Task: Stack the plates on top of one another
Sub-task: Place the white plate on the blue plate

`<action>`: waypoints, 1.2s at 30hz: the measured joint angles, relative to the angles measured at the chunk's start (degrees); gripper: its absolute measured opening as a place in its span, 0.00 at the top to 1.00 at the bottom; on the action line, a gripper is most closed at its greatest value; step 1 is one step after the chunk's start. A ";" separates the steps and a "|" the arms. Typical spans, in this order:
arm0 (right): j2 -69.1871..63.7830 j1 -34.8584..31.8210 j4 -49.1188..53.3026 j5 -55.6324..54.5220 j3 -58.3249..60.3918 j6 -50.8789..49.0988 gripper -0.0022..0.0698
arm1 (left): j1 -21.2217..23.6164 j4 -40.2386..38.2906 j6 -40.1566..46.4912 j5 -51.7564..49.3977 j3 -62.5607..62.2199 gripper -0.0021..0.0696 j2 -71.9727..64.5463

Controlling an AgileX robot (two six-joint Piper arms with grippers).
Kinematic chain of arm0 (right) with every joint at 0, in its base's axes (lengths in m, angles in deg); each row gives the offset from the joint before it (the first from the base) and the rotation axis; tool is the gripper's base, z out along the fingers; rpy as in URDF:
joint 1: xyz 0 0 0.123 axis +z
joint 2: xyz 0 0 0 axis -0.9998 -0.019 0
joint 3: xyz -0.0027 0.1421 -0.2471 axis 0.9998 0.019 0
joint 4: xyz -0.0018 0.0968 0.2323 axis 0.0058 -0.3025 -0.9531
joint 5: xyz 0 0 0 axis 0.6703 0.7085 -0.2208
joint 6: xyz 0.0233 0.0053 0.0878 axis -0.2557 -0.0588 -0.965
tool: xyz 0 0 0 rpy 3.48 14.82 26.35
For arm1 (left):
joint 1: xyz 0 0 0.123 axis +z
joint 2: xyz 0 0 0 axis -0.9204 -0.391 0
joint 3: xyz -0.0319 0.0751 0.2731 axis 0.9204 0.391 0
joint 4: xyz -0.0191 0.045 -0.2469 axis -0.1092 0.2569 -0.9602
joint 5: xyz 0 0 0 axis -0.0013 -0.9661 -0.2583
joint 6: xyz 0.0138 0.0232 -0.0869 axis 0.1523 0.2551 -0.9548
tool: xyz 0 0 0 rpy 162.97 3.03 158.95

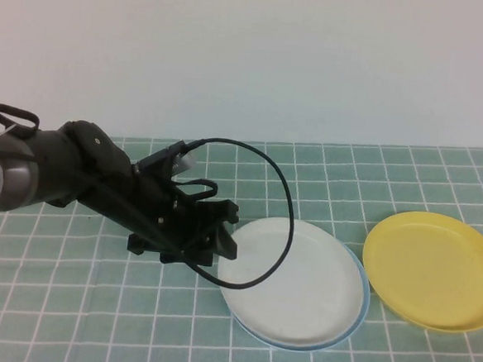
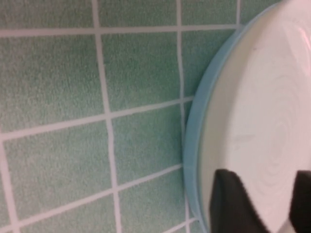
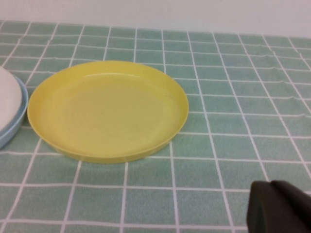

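The white plate [image 1: 301, 280] lies on top of the light blue plate [image 1: 290, 345] at the table's middle; only the blue rim shows around it. The yellow plate [image 1: 434, 269] lies alone on the cloth to their right. My left gripper [image 1: 224, 234] is at the white plate's left edge, low over it. In the left wrist view the gripper [image 2: 267, 204] is open, its dark fingers apart over the white plate [image 2: 257, 97], beside the blue rim [image 2: 194, 126]. My right gripper [image 3: 279, 206] is out of the high view; it is shut, near the yellow plate [image 3: 107, 109].
A green checked cloth [image 1: 67, 301] covers the table, with a white wall behind. A black cable [image 1: 284, 192] loops from the left arm over the white plate's left part. The stacked plates' edge shows in the right wrist view [image 3: 12, 127].
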 joint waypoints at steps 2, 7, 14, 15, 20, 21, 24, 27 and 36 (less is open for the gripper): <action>0.00 0.00 0.00 0.00 0.00 0.00 0.98 | 0.00 -0.84 0.00 0.27 -0.11 0.45 0.00; 0.00 0.00 0.00 0.00 0.00 0.00 0.98 | 0.00 -1.28 0.63 -3.49 -2.61 0.60 0.00; 0.00 0.00 0.00 0.00 0.00 0.00 0.98 | 0.00 -1.18 2.57 -11.15 -10.74 0.97 1.84; 0.00 0.00 0.00 0.00 0.00 0.00 0.98 | 0.00 -1.18 2.57 -11.31 -11.17 0.97 2.55; 0.00 0.00 0.00 0.00 0.00 0.00 0.98 | 0.00 -0.40 2.79 -10.91 -11.43 0.97 9.20; 0.00 0.00 0.00 0.00 0.00 0.00 0.98 | 0.00 -0.34 2.79 -10.91 -11.43 0.97 10.88; 0.00 0.00 0.00 0.00 0.00 0.00 0.98 | 0.00 -0.10 2.79 -11.61 -11.43 0.97 15.88; 0.00 0.00 0.00 0.00 0.00 0.00 0.98 | -1.24 0.04 2.83 -11.01 -11.43 0.97 20.92; 0.00 0.00 0.00 0.00 0.00 0.00 0.98 | -2.82 2.99 10.41 -5.49 -11.43 0.97 30.86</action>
